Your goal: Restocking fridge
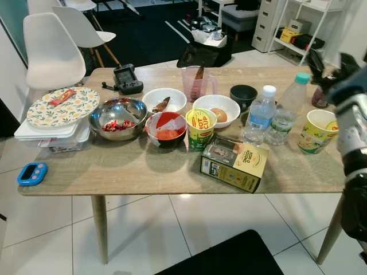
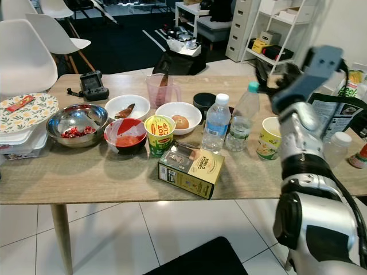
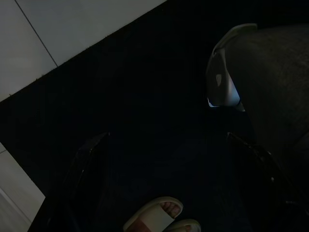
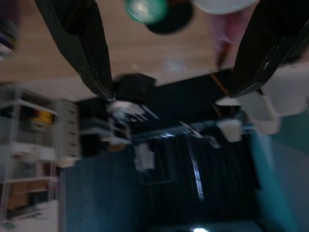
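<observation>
On the wooden table (image 1: 114,177) stand a white-capped water bottle (image 1: 261,114) and, beside it, a green-capped bottle (image 1: 287,109). Nearby are two yellow noodle cups (image 1: 200,129) (image 1: 316,132) and a yellow box (image 1: 234,163) lying flat. My right gripper (image 2: 274,74) is raised over the table's right end, above and just right of the green-capped bottle, open and holding nothing. In the right wrist view its fingers (image 4: 91,53) stand wide apart around the green cap (image 4: 142,7). My left gripper (image 3: 164,137) hangs open over a dark mat.
A steel bowl (image 1: 117,118), white bowls, a red bowl (image 1: 166,127), a pink jug (image 1: 195,83), stacked plates (image 1: 62,107) and a blue timer (image 1: 32,172) crowd the table. White chairs (image 1: 51,48) stand behind it. A person's sandalled foot (image 3: 159,215) is near my left gripper.
</observation>
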`<state>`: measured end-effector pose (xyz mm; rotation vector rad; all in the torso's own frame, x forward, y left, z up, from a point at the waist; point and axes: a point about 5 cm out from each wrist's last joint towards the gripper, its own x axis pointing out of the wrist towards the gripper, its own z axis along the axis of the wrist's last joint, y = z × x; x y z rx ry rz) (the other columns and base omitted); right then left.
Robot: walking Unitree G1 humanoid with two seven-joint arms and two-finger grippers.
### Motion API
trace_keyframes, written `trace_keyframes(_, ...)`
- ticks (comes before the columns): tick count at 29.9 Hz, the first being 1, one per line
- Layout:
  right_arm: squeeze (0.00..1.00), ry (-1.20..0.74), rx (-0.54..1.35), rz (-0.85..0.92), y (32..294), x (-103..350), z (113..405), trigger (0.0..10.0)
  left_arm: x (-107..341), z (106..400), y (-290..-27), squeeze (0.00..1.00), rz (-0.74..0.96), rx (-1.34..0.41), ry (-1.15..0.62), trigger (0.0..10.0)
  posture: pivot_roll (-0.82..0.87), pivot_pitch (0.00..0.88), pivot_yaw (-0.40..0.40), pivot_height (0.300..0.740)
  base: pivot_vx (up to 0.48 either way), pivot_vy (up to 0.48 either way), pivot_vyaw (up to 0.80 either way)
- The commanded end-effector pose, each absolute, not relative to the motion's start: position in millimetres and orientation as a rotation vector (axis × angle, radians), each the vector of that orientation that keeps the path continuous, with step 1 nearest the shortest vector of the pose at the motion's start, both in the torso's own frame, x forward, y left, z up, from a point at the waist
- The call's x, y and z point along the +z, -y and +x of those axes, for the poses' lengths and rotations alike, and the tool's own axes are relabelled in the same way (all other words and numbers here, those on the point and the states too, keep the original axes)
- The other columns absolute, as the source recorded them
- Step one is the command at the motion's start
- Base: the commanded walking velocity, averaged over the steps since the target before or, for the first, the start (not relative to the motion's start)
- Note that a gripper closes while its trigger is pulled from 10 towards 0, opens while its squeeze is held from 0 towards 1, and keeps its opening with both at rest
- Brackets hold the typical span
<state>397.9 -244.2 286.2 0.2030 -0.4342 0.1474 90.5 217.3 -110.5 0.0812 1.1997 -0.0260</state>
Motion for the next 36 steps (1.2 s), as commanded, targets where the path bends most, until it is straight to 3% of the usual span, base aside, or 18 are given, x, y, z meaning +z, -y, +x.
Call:
trace_keyframes(1,0.00,0.466,0.200,0.241,240,296,398,10.0,-113,84,-212,0.00,0.075,-0.037,-1.219,10.0,0.01,0.000,-0.041,0.740,0.000,0.000,0.00)
trace_keyframes(9,0.00,0.287,0.233,0.042,212,286,411,10.0,-113,84,-210,0.00,0.070,-0.033,-1.220,10.0,0.01,0.000,-0.049,0.740,0.000,0.000,0.00)
trace_keyframes(24,0.00,0.250,0.061,0.119,215,288,417,10.0,-114,81,-209,0.00,0.060,-0.025,-1.224,10.0,0.02,0.000,-0.056,0.740,0.000,0.000,0.00)
trace_keyframes(36,0.00,0.093,-0.081,0.114,226,261,418,10.0,-115,78,-209,0.00,0.053,-0.018,-1.226,10.0,0.02,0.000,-0.059,0.740,0.000,0.000,0.00)
